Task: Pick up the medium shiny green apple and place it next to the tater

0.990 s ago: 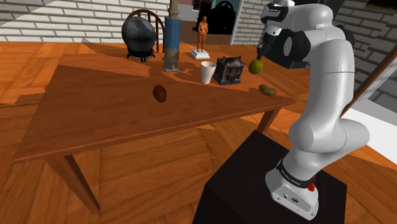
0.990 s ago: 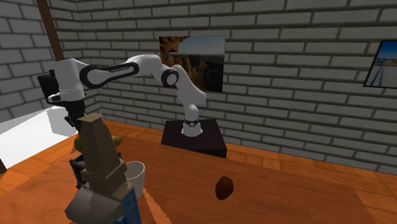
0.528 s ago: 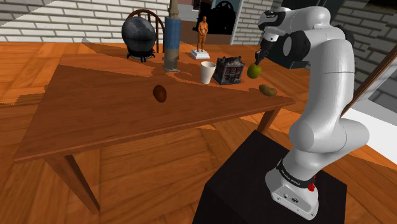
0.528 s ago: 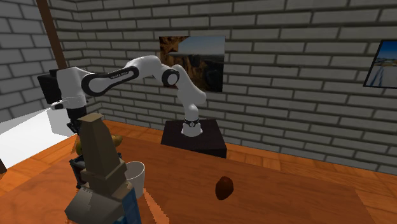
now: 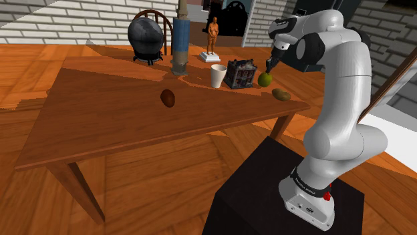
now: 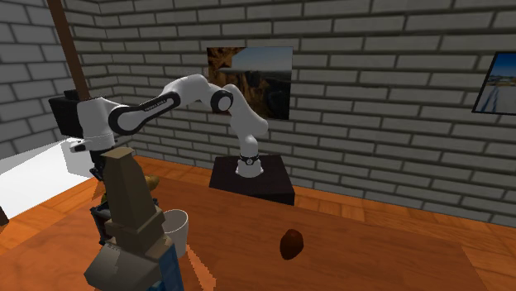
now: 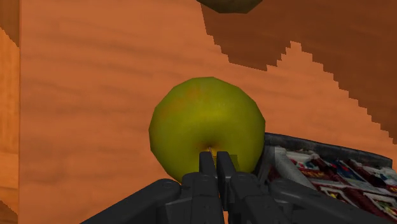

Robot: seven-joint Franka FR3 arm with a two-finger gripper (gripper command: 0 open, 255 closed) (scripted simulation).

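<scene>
A yellow-green apple (image 5: 264, 79) hangs low over the table's far right corner, between a dark box (image 5: 240, 73) and an olive-brown tater (image 5: 281, 95). My gripper (image 5: 267, 69) comes down on it from above, shut on the apple's top. In the wrist view the two fingers nearly meet at the stem hollow of the apple (image 7: 207, 124), my gripper (image 7: 216, 156) just above it. The tater's edge (image 7: 229, 5) shows beyond the apple. I cannot tell whether the apple touches the wooden table (image 5: 100, 127).
The dark box (image 7: 331, 172) with colourful sides stands right beside the apple. A white cup (image 5: 218, 75) stands by the box; a tall blue-grey figure (image 5: 180, 40), a dark round pot (image 5: 147, 39) and a small statue (image 5: 213, 37) line the far edge. A brown lump (image 5: 168, 99) lies mid-table.
My gripper has come down with the apple, from above the box's top to just over the table beside the box. Nothing else has moved.
</scene>
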